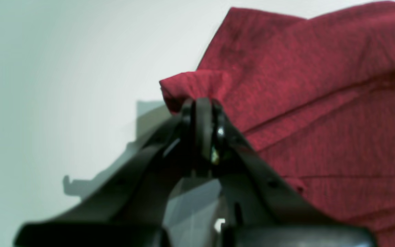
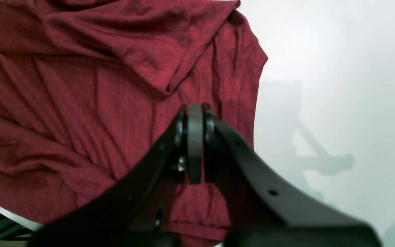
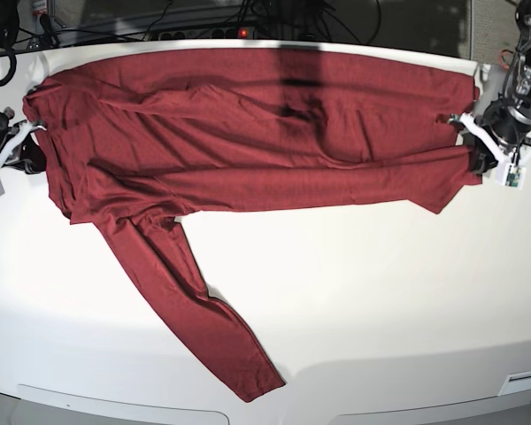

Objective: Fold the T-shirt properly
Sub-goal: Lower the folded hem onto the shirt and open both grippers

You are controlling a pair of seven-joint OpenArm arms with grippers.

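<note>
Two arms are working at opposite ends of one dark red T-shirt (image 3: 248, 142), which is lying stretched across the far half of the white worktop (image 3: 380, 292). The shirt's far edge is running close along the worktop's back edge, where cables (image 3: 203, 22) are lying just beyond. One long sleeve (image 3: 181, 297) is trailing diagonally from the body toward the near edge, its cuff ending near the rounded front rim.

The left gripper (image 1: 202, 103), at the right of the base view, is sitting at the shirt's end, its jaws closed; a small fold of red cloth (image 1: 194, 85) is bunching right at their tips, so they are appearing to be pinching the fabric, though the blur is leaving the grip itself uncertain. Bare worktop is lying beside this gripper in its wrist view, crossed only by the arm's shadow.

The right gripper (image 2: 195, 109), at the left of the base view, is hanging over the shirt's other end with its jaws pressed together; whether any cloth is caught between them cannot be told. In its wrist view the shirt's outer edge (image 2: 257, 85) is curving just beside the jaws, with open white worktop beyond it.

The near half of the worktop is lying bare apart from the trailing sleeve.
</note>
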